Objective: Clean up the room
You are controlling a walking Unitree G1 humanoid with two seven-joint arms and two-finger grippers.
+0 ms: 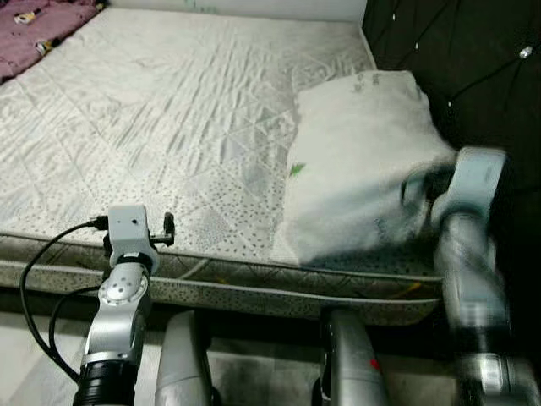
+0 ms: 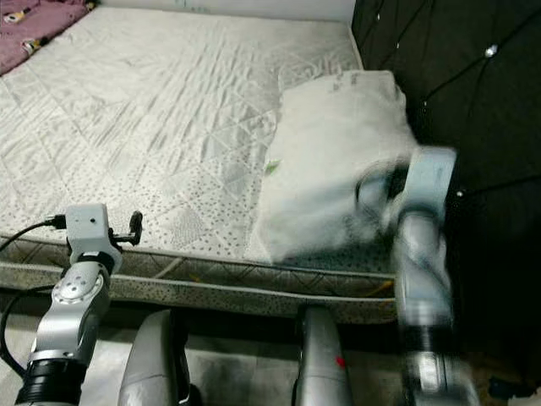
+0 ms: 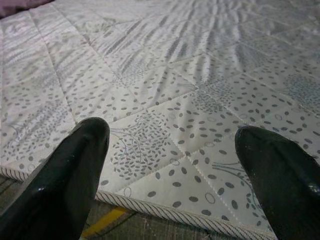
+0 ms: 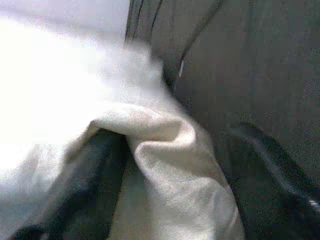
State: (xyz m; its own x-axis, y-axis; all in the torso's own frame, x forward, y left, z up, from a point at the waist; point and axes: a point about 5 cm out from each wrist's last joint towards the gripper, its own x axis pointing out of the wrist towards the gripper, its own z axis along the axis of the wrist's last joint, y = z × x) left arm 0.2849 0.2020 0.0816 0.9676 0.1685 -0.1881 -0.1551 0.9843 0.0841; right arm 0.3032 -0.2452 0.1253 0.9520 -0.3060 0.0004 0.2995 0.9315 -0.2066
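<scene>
Right wrist view showed a fold of the pillow (image 4: 170, 165) bunched between two dark fingers (image 4: 85, 175), one buried under the cloth and the other standing off beside it against the headboard (image 4: 240, 65). The picture was blurred, but I could see that the right gripper (image 1: 423, 199) was open and was not pinching the fabric. From the head camera the pillow (image 1: 359, 165) lay on the mattress (image 1: 169, 127), at the corner nearest the headboard, its near end reaching the mattress edge. The right gripper sat at the pillow's headboard-side edge, smeared by motion.

To do this step well, I judged the fingers ought to take a thick bunch of the cover rather than a thin skin of it, since soft stuffing sags and slips out of a shallow bite. A lift should clear the mattress edge without dragging the pillow off toward the floor.

Further from the pillow, the left gripper (image 3: 172, 165) hung over the near mattress edge with its fingers spread wide and nothing between them. A purple blanket (image 1: 34, 30) lay at the far corner of the mattress, well apart from the pillow.
</scene>
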